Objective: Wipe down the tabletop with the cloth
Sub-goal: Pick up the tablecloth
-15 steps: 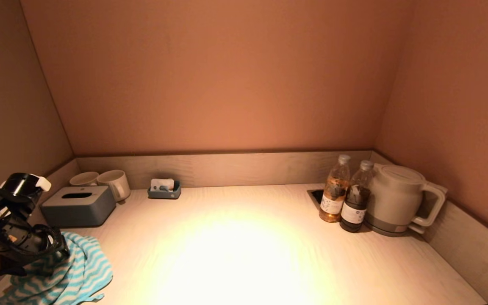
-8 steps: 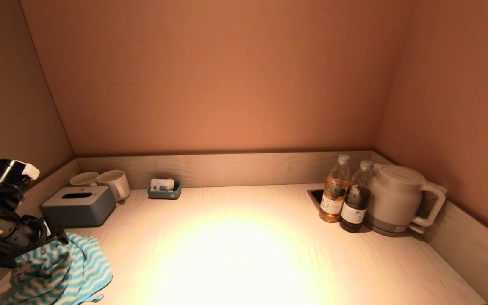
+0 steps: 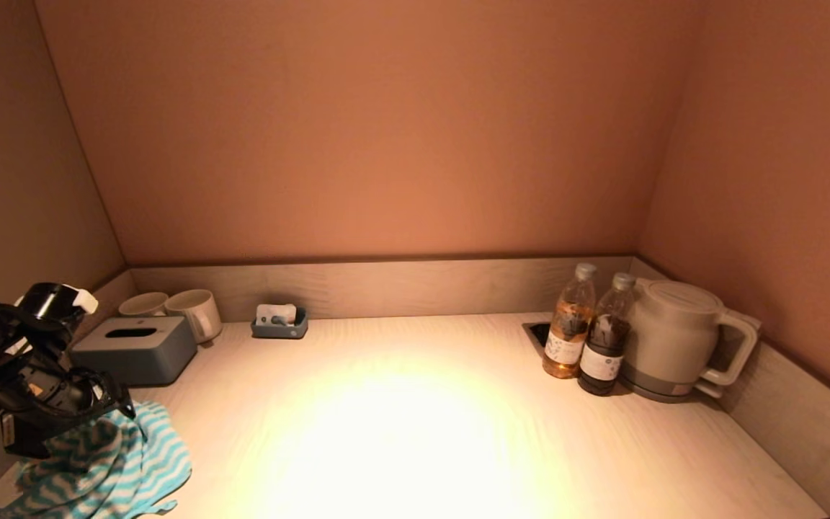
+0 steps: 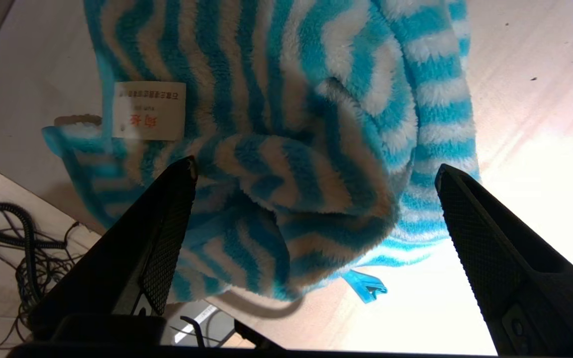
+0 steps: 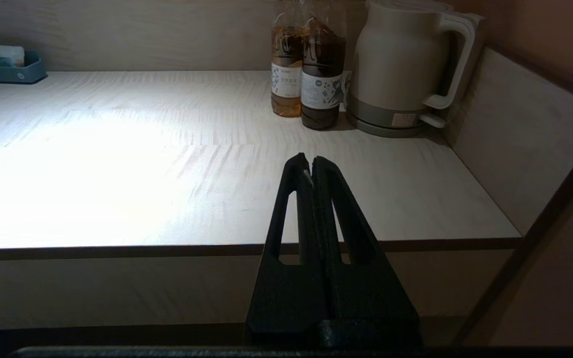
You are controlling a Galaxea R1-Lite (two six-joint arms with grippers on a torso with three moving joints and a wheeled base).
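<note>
My left gripper (image 4: 316,169) hangs over the striped cloth (image 4: 286,124), fingers spread wide. My right gripper (image 5: 311,166) sits parked off the tabletop (image 3: 415,425), fingers pressed together.

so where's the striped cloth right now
In the head view the cloth lies bunched at the tabletop's near-left corner, just in front of the tissue box, under the open left gripper.
</note>
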